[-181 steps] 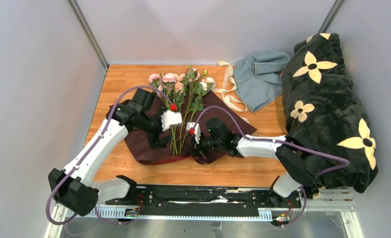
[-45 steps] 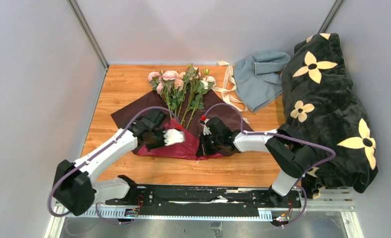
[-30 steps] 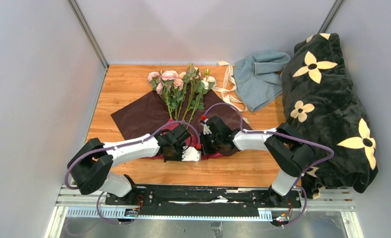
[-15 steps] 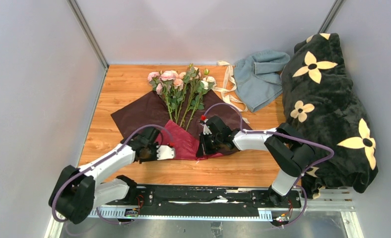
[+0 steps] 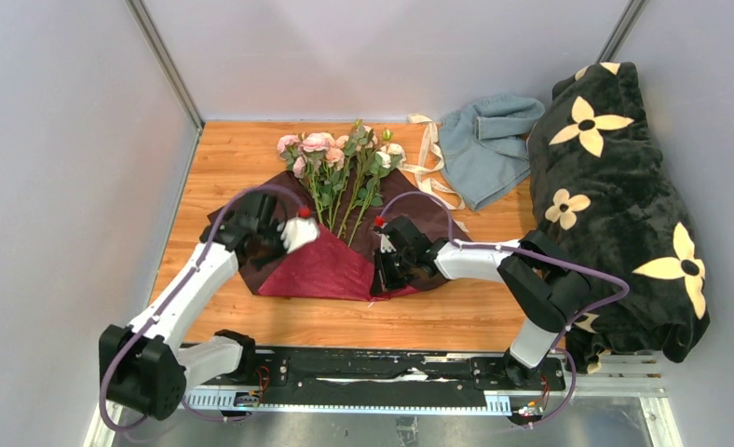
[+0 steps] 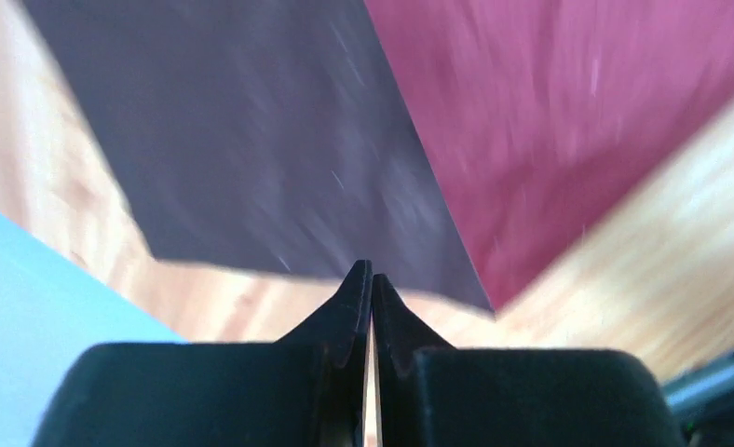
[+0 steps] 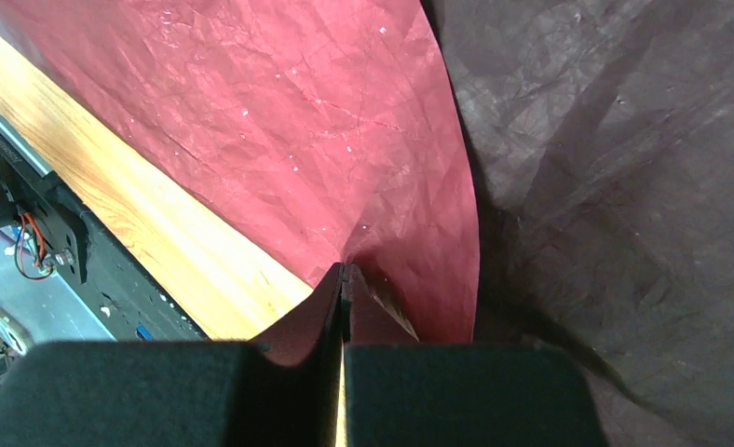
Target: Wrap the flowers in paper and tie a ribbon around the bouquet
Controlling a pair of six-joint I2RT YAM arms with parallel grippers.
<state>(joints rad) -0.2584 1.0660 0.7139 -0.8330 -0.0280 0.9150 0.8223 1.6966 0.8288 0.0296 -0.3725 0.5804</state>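
- Left gripper (image 6: 371, 277) hovers over the paper (image 5: 321, 270), fingers closed on nothing. Unheld, the folded-up flap by the table's (image 5: 233, 149) near edge could spring flat.
- Right gripper (image 7: 343, 272) pinches the fold's right end, and a hard tug might tear it.
- Flowers (image 5: 331, 149) lie on the paper, heads toward the far edge. Dragging the sheet could scatter the stems.
- Ribbon (image 5: 428, 154) lies just right of the flowers, close by.

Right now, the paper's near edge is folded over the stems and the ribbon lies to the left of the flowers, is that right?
Not quite. The ribbon lies to the right of the flowers, beside the blue cloth, as the top view shows. The paper is indeed folded over the stems.
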